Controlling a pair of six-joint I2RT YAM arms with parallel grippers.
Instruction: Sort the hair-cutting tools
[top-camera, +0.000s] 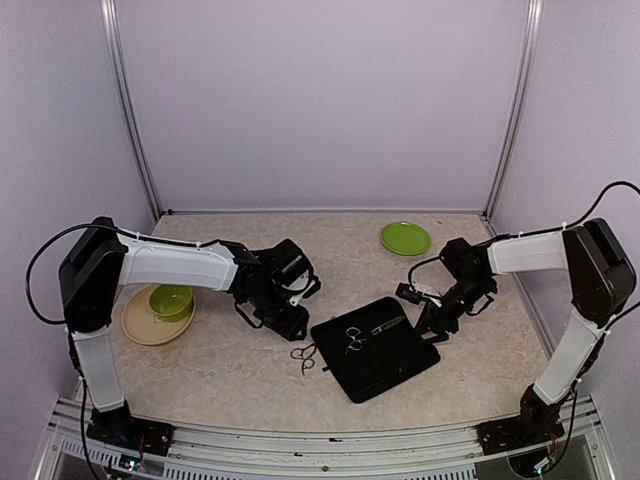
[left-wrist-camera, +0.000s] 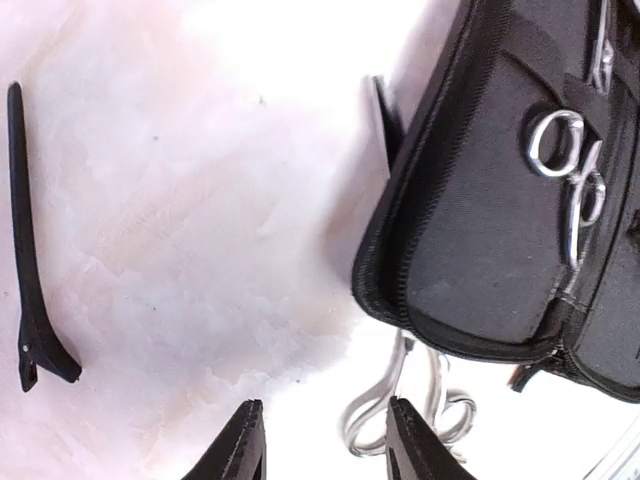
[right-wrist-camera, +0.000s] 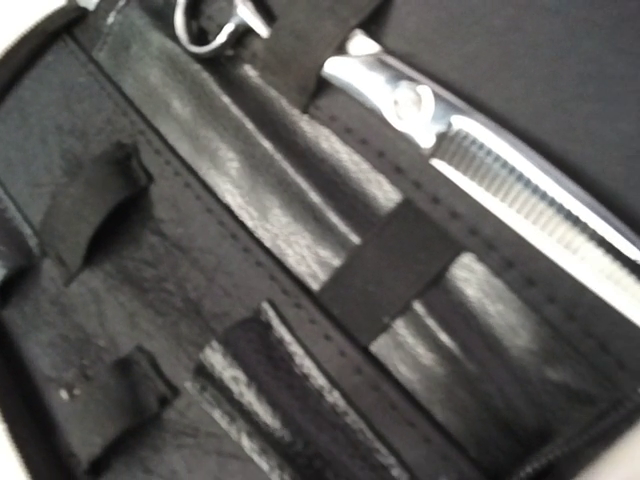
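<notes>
My left gripper (left-wrist-camera: 325, 448) hangs open over the bare table with nothing between its fingertips. One pair of silver scissors (left-wrist-camera: 400, 400) lies on the table just by its right fingertip (left-wrist-camera: 412, 440), partly under the edge of the black case (left-wrist-camera: 470, 230). A second pair of scissors (left-wrist-camera: 572, 175) rests on the case. A black hair clip (left-wrist-camera: 25, 250) lies on the table to the far left. In the top view the loose scissors (top-camera: 305, 356) lie left of the case (top-camera: 385, 365). My right gripper (top-camera: 431, 323) hovers at the case's right edge, close over toothed silver scissors (right-wrist-camera: 480, 140); its fingers do not show clearly.
A green plate (top-camera: 405, 238) sits at the back right. A green bowl (top-camera: 171, 300) stands on a beige plate (top-camera: 140, 325) at the left. White walls and metal posts enclose the table.
</notes>
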